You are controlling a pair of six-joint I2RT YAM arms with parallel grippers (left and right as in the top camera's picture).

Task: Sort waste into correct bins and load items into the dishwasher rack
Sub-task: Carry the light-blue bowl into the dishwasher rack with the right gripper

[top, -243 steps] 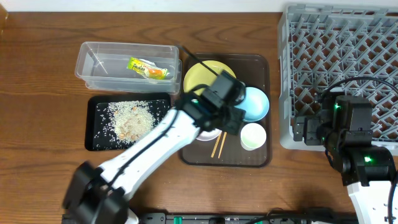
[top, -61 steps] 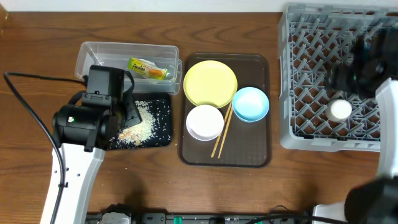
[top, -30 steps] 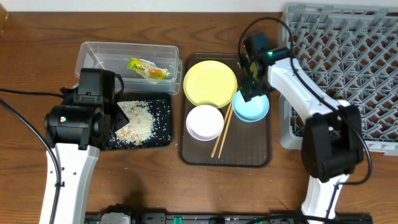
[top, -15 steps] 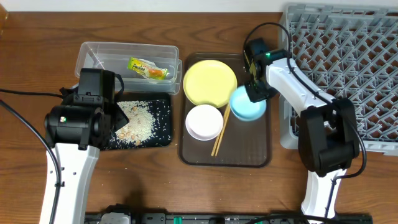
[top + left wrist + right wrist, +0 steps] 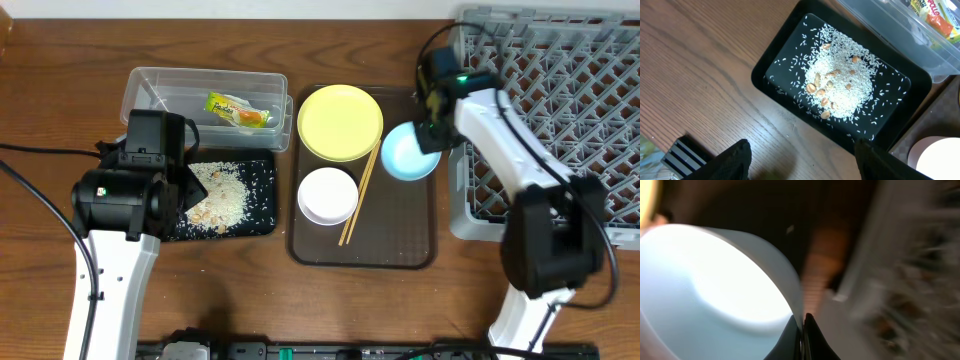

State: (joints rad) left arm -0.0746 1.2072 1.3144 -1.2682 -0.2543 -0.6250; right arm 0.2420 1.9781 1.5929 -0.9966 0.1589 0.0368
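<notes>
Since half a second ago, light blue bowl shifted right toward the grey dishwasher rack; yellow plate nudged slightly toward the far end of the brown serving tray.

Right hand: fingers pinched thin on the bowl's rim, nothing else held. Wrist view shows the bowl tilted, its pale interior filling the left; rest of that view blurred. From overhead, the bowl sits over the tray's right edge, just beside the rack's left wall.

On the tray: white bowl below the plate, wooden chopsticks lying diagonally just right of it.

Left hand: fingers spread wide, holding nothing, above the tabletop at the near side of the black tray. Rice scraps heaped mid-tray, stray grains around, a few brownish bits mixed in.

Clear tub beyond the black tray, touching it; green-and-yellow wrapper inside.
</notes>
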